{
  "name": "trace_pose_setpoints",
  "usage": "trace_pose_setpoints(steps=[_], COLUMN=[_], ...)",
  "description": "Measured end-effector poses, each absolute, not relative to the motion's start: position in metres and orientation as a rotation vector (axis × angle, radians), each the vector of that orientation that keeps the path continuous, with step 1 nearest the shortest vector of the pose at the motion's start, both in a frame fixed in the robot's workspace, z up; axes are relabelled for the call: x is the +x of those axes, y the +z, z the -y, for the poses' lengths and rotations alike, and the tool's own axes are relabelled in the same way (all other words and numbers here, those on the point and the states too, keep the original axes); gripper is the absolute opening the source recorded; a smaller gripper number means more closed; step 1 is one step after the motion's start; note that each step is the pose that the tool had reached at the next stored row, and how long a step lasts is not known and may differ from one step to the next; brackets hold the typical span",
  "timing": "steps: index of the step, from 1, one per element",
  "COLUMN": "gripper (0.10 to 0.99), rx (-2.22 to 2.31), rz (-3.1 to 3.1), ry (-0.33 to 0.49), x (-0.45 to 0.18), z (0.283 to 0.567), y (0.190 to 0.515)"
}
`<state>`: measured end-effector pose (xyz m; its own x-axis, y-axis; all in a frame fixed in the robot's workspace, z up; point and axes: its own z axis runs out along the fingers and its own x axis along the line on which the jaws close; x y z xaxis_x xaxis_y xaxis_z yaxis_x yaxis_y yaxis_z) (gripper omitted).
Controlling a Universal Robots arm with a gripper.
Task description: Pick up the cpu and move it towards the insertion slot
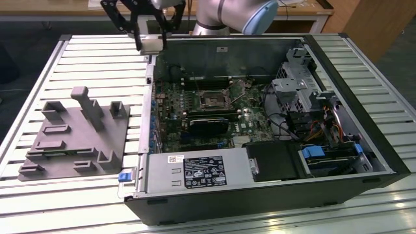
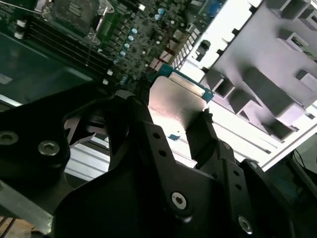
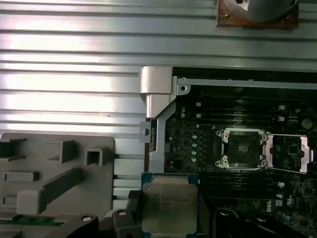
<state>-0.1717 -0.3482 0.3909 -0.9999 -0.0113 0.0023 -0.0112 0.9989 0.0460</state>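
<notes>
Now the pincer is pinching the cpu by its edges, holding it in the air above the far left corner of the open computer case in the exterior view. In the first wrist view the cpu is showing its silvery top, with the insertion slot lying at about two o'clock from it, well apart. The grey fixture tray is sitting on the slatted table, at nine o'clock from the case.
</notes>
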Motion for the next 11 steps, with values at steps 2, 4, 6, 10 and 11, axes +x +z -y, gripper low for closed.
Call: trace_pose_setpoints(steps=[2,4,6,10,11], gripper=[0.545,0.545,0.545,0.545,0.545], rx=[0.018,0.018,0.018,0.018,0.018], rz=[3.138,3.138,3.138,3.138,3.138], ry=[-0.072,-0.072,-0.072,-0.072,-0.072], x=[-0.163,-0.154,-0.144,-0.126,-0.122], z=[0.347,0.346,0.345,0.343,0.342], y=[0.39,0.39,0.39,0.389,0.389])
